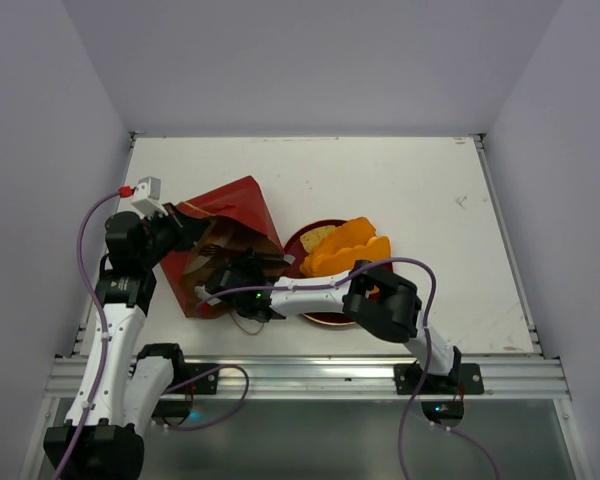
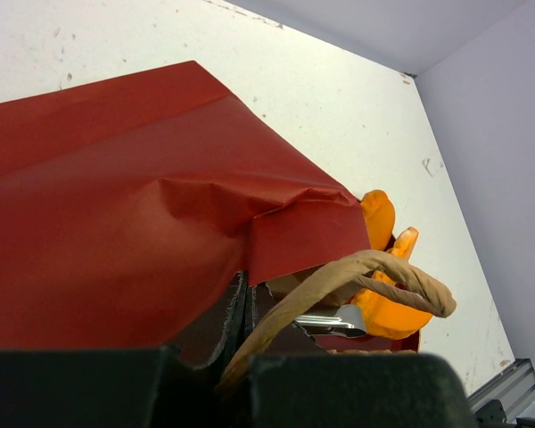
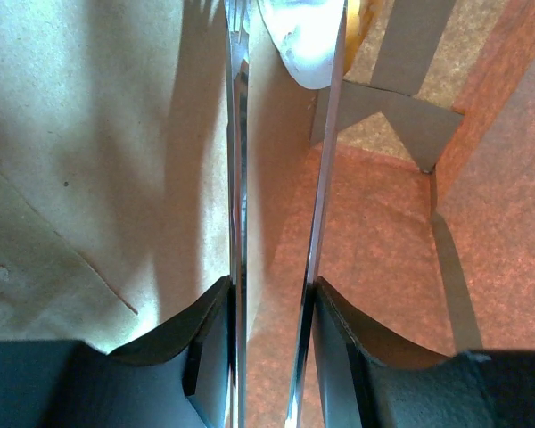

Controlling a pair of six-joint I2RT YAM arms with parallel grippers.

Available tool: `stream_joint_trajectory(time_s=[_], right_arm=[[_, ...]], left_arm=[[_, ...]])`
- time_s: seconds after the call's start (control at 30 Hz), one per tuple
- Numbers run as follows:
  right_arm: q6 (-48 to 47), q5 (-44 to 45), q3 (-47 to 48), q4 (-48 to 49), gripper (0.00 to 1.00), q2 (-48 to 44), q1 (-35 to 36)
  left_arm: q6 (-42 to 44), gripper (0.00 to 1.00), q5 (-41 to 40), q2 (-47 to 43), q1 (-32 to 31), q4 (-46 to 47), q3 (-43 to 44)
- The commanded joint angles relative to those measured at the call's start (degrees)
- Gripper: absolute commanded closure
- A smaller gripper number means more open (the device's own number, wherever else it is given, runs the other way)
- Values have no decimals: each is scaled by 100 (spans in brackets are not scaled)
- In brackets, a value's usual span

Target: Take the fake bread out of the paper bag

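Observation:
The paper bag (image 1: 230, 215) lies on its side at the left of the table, red outside and brown inside, with its mouth facing the near side. My left gripper (image 1: 183, 233) is shut on the bag's rim and cord handle (image 2: 374, 267). My right gripper (image 1: 232, 280) reaches into the bag's mouth. In the right wrist view its fingers are closed on metal tongs that reach toward a white-edged bun (image 3: 308, 40) deep inside the bag (image 3: 98, 134). Two orange-golden loaves (image 1: 348, 248) and a pale yellow slice (image 1: 318, 237) lie on the red plate (image 1: 325, 318). The loaves also show in the left wrist view (image 2: 388, 308).
The red plate sits just right of the bag, close to the right arm's forearm (image 1: 310, 293). The white table (image 1: 420, 190) is walled on three sides. A metal rail (image 1: 310, 375) runs along its near edge.

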Motion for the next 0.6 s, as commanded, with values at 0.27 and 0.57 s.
stream_joint_trajectory(time_s=[0.27, 0.57], right_arm=[[346, -149, 29, -357, 95, -589, -29], [487, -527, -322, -726, 100, -1214, -29]], left_arm=[[-31, 100, 20, -17, 46, 207, 39], [101, 100, -112, 149, 46, 164, 154]])
